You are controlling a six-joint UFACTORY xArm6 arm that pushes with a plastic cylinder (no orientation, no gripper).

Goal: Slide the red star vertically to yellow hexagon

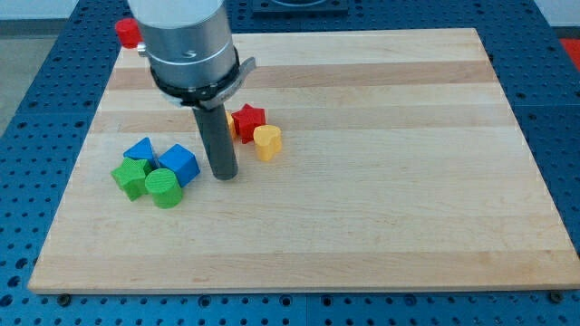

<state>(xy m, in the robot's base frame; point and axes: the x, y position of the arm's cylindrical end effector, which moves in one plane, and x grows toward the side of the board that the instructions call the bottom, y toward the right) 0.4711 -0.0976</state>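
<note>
The red star (pixel 247 119) lies on the wooden board (pixel 381 217) left of centre. A yellow block (pixel 267 141), heart-like in shape, touches its lower right. A thin yellow sliver (pixel 232 128) shows between the star and my rod; its shape is hidden. My tip (pixel 224 175) rests on the board below and left of the red star, a short gap away, just right of the blue cube (pixel 179 163).
A blue triangular block (pixel 139 149), a green star (pixel 132 177) and a green cylinder (pixel 163 188) cluster with the blue cube at the left. A red block (pixel 126 32) sits at the board's top left corner, partly behind the arm.
</note>
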